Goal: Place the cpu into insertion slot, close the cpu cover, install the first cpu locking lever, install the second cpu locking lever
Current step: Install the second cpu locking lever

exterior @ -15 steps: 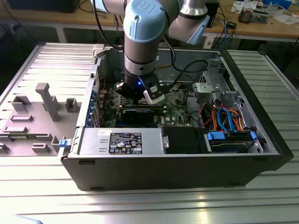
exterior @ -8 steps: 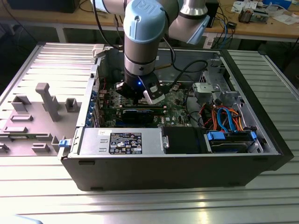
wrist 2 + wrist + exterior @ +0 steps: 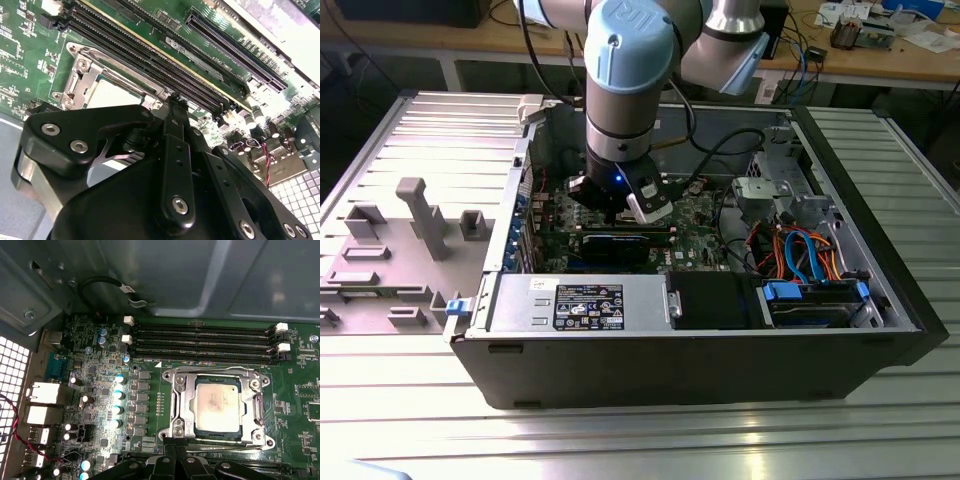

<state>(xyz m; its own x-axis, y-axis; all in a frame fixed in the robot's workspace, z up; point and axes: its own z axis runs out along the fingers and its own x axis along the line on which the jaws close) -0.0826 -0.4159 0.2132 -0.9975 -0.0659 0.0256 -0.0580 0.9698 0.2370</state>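
First wrist view shows the cpu (image 3: 217, 406) in the insertion slot (image 3: 170, 432), cover down. My end effector (image 3: 176, 452) looks pinched together, holding nothing. A lever is likely thin and stiff; grip its end.

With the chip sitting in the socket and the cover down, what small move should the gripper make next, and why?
Probably a short push sideways on the locking lever. In the first wrist view the chip lies in the socket under the cover, and the gripper sits at the cover's near edge, where a thin lever runs along it.
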